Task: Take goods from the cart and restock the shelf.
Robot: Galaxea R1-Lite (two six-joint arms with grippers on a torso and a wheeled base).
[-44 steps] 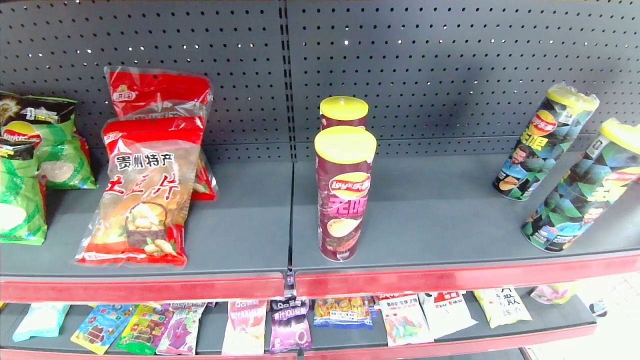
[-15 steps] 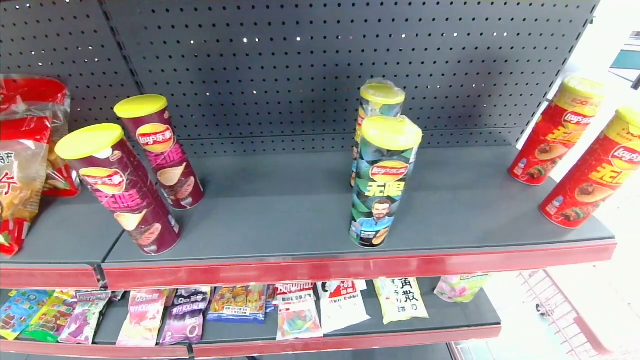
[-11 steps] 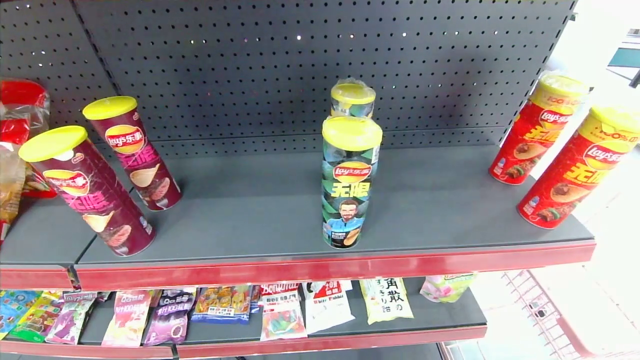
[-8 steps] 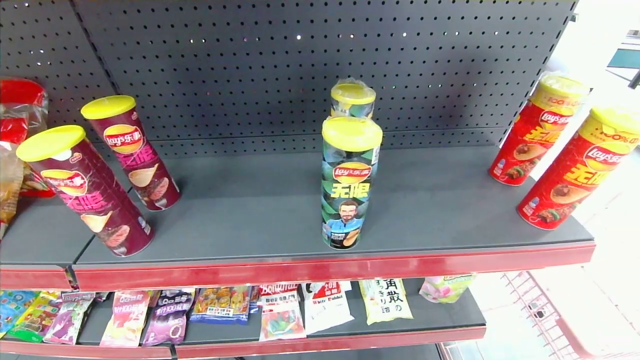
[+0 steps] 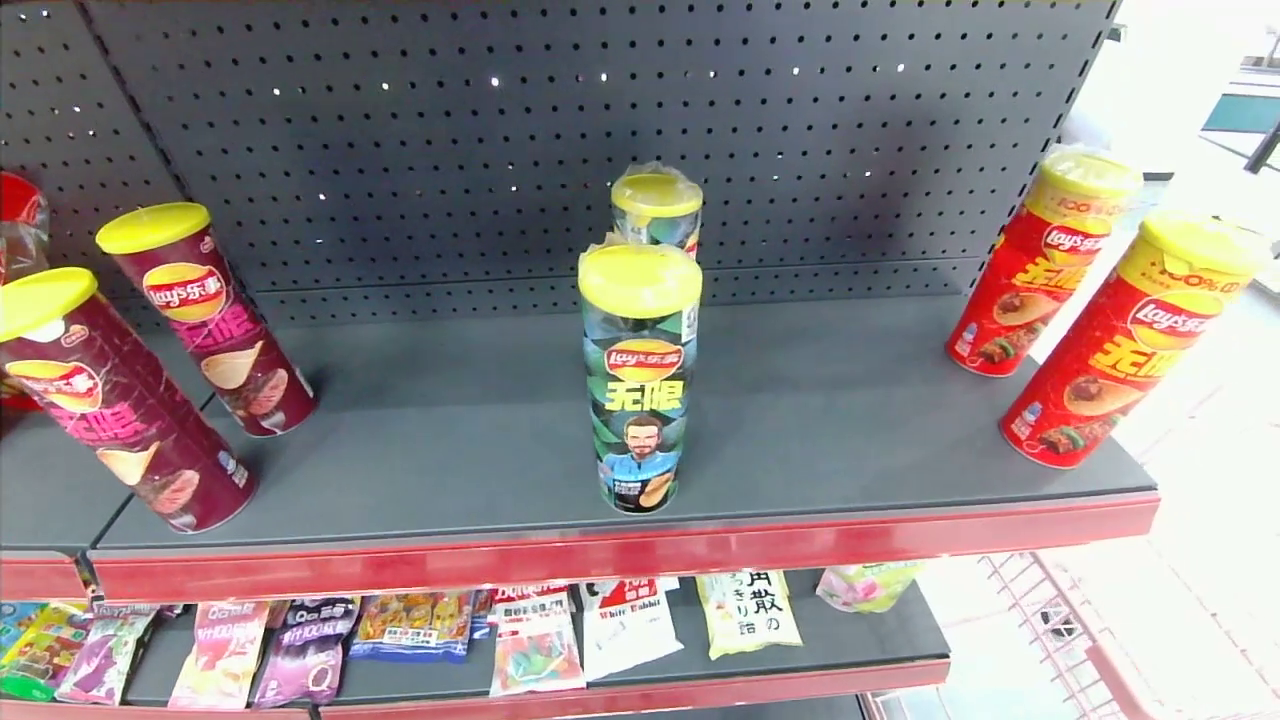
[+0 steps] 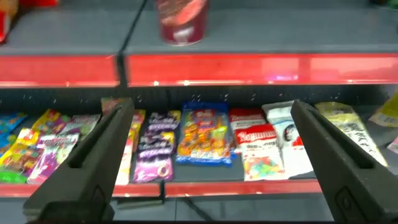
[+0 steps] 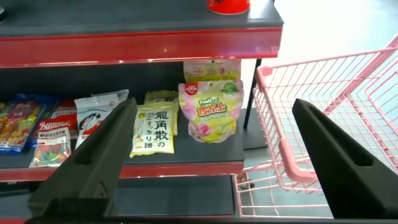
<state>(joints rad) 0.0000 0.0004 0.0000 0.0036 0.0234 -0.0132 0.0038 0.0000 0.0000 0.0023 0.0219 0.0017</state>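
Left tool (image 6: 211, 104) spread wide, empty, right tool (image 7: 214, 102) spread wide, empty

the left gripper (image 6: 208, 158) is wide open, its two dark fingers (image 6: 87, 165) far apart with nothing between them, held level in front of the lower shelf (image 6: 236, 186). the right gripper (image 7: 211, 158) is open in the same way, fingers (image 7: 339, 162) spread and empty, near that shelf's right end.

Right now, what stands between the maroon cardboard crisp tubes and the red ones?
In the head view, two green yellow-lidded tubes: front tube, rear tube behind it; grey shelf otherwise bare.
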